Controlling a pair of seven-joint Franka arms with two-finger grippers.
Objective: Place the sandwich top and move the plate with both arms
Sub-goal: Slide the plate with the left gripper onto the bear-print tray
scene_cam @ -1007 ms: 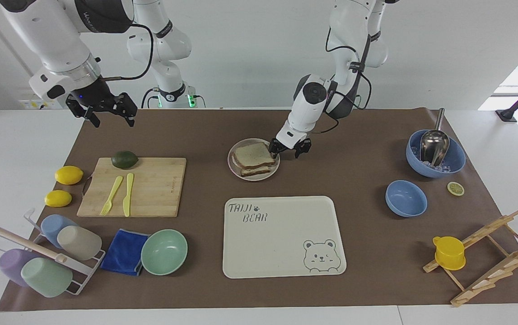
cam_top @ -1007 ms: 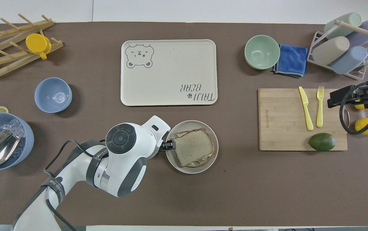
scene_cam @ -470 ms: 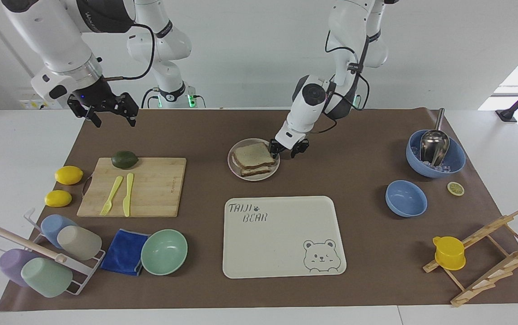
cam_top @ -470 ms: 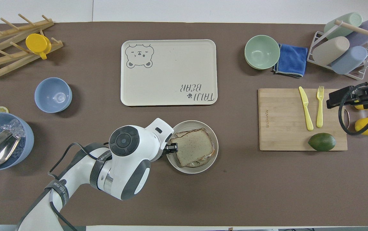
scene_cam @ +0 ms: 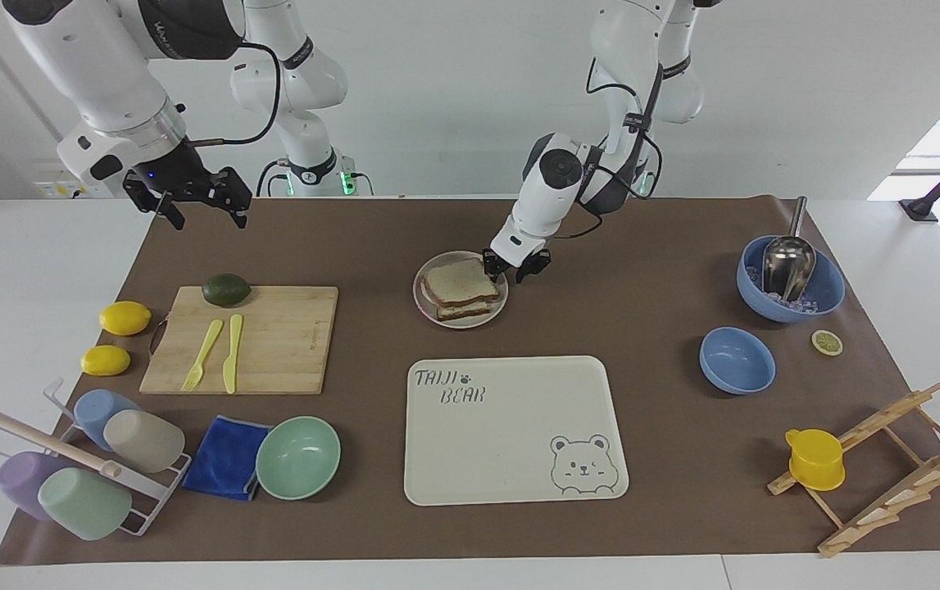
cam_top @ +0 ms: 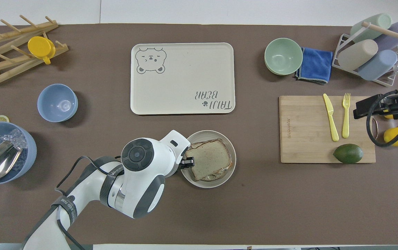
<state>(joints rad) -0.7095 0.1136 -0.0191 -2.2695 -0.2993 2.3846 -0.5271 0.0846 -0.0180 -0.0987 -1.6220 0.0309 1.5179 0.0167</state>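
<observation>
The sandwich top (scene_cam: 460, 281) (cam_top: 208, 159), a tan slice with a brown crust, lies on the stacked sandwich on the round beige plate (scene_cam: 463, 323) (cam_top: 205, 184). My left gripper (scene_cam: 512, 269) (cam_top: 188, 161) is low at the plate's rim toward the left arm's end of the table. Its jaws are open with a narrow gap, and one finger is over the rim beside the bread. I see nothing held in it. My right gripper (scene_cam: 195, 205) (cam_top: 375, 106) hangs open and empty over the mat by the cutting board, and that arm waits.
The cream bear tray (scene_cam: 510, 483) lies farther from the robots than the plate. A cutting board (scene_cam: 289, 344) holds an avocado, a knife and a fork, with two lemons beside it. A green bowl (scene_cam: 297, 457), blue cloth, cup rack, blue bowls (scene_cam: 736, 360) and a wooden rack ring the mat.
The left gripper has slid in toward the plate's rim and its jaws have narrowed. The sandwich and plate have not moved. The right gripper has not moved.
</observation>
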